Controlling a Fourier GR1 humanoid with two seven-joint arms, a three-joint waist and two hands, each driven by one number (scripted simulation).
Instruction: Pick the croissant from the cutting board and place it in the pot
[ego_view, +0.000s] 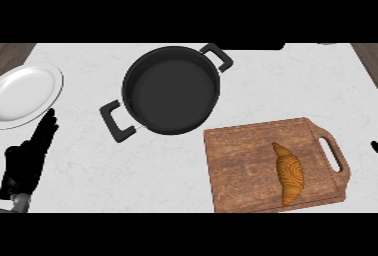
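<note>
A long, golden-brown croissant (289, 173) is seen lying on a brown wooden cutting board (244, 165) with a handle slot on its right side. The croissant is placed on the right half of the board, with one pointed tip turned toward the far edge and the other toward the near edge. It is not touched by anything.

The cutting board is set on a white, marbled worktop (148, 175), at the near right. Its near edge is cut off by the bottom of the view.

A round black pot (171, 90) with two loop handles is placed farther back, near the middle of the worktop. One handle is turned to the near left and the other to the far right. Nothing is seen inside the pot. The pot's near rim is found just beside the far left corner of the board, but the two are not seen to touch.

A round white plate (26, 92) is seen at the far left, partly cut off by the view's edge.

The black left hand (28, 155) is shown at the left edge, just below the plate. Its fingers are held straight and pointed away, and nothing is held in it.

Only a tiny black bit of the right hand (374, 146) is shown at the right edge, beside the board's handle. It cannot be told whether that hand is open or closed.
</note>
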